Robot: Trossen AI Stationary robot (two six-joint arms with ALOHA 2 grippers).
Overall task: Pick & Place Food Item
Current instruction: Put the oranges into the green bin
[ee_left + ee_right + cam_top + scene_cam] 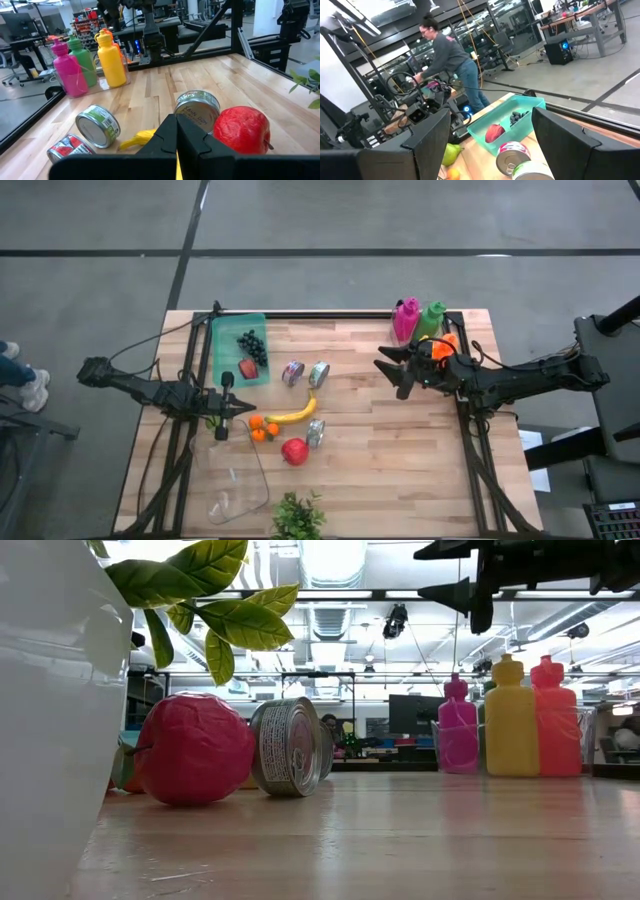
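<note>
Left hand (223, 406) shut, just beside banana (293, 414)

You look straight down on the whole table (400, 450), level across it from beside the apple (190, 748), close past each wrist, cans (97, 129) shared.

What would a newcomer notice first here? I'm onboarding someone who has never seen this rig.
Probably the fruit cluster at the table's middle: a yellow banana with a red apple just beside it, and the left gripper shut right next to them. Next, the bright bottles at the far edge near the right gripper, which hangs open above the table. The green tray holding dark grapes also stands out.
</note>
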